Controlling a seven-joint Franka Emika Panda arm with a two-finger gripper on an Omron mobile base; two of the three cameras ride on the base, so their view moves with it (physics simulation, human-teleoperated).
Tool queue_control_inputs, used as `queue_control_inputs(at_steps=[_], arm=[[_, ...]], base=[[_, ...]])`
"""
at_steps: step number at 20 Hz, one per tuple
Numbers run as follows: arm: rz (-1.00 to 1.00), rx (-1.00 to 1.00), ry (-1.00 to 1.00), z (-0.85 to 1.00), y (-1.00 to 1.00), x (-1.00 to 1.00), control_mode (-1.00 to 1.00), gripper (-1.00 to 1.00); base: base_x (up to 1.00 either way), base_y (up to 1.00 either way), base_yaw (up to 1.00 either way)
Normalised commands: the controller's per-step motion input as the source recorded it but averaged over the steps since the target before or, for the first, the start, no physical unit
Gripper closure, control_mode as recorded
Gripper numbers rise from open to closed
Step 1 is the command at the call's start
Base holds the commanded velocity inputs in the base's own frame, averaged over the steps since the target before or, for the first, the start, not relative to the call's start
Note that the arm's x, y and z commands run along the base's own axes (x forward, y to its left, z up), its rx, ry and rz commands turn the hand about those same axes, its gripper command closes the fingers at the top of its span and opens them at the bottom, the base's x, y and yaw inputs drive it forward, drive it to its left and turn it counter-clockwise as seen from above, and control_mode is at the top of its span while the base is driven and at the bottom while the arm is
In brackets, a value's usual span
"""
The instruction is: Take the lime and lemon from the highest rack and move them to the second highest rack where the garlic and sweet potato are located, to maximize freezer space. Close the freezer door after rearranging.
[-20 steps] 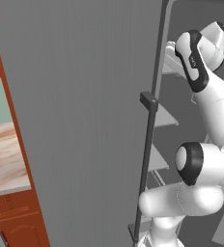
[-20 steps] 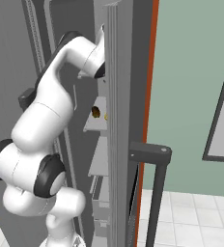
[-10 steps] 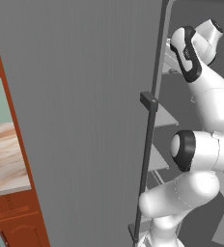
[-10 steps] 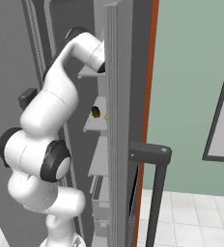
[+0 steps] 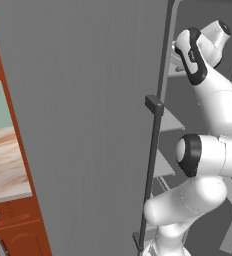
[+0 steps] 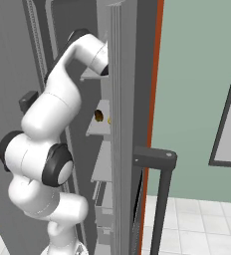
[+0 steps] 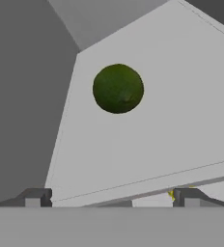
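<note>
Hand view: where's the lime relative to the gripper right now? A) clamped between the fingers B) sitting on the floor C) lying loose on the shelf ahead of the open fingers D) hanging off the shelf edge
C. The lime rests alone on the pale shelf, well ahead of the gripper, whose fingertips stand wide apart with nothing between them.

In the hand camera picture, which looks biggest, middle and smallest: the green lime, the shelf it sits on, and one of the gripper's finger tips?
1. the highest rack
2. the lime
3. a fingertip, though being closest to the camera skews its true size.
</note>
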Motion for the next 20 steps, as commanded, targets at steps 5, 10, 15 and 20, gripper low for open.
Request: queue_control_inputs(at_steps=[5, 10, 15, 20], arm=[[0.03, -0.03, -0.06, 0.0, 0.0, 0.15, -1.0, -1.0], [0.01, 0.0, 0.0, 0.0, 0.0, 0.26, -1.0, -1.0], [0.02, 0.03, 0.0, 0.02, 0.0, 0.31, -1.0, -1.0], [0.04, 0.03, 0.0, 0.0, 0.0, 0.31, -1.0, -1.0]], base=[[0.0, 0.0, 0.0], [0.0, 0.0, 0.0], [0.0, 0.0, 0.0], [0.0, 0.0, 0.0]])
